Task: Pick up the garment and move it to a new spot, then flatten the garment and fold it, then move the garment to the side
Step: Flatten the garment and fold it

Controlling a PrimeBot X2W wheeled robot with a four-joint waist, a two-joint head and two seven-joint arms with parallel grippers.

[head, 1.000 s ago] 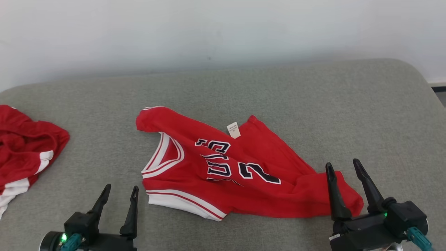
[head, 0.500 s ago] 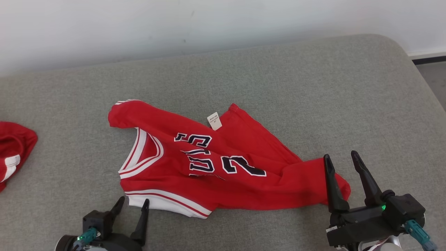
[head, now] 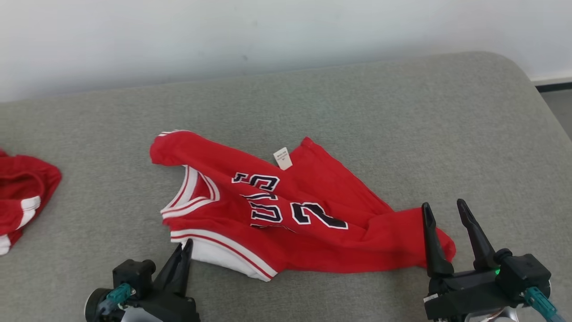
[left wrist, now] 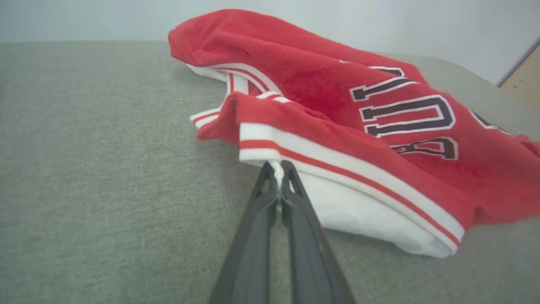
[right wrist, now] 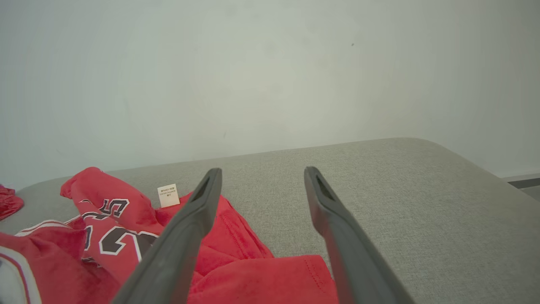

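Gripping white-banded edge of crumpled red sleeveless jersey point(head: 268, 210) with left pincer point(head: 187, 245), shut tight, at 7 o'clock corner. Sprawled on grey padded surface point(head: 402, 112), long axis 10-to-4 o'clock. Hovering spread, empty, by 4 o'clock end with right pincer point(head: 443, 205); nearer for that grasp.

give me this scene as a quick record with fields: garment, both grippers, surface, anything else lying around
garment: red jersey, crumpled, not yet folded
surface: grey cushion
left gripper: shut on the jersey's white trim at its near left corner
right gripper: open, over the jersey's right end
label: white label at the jersey's far edge
other: second red garment at the cushion's left
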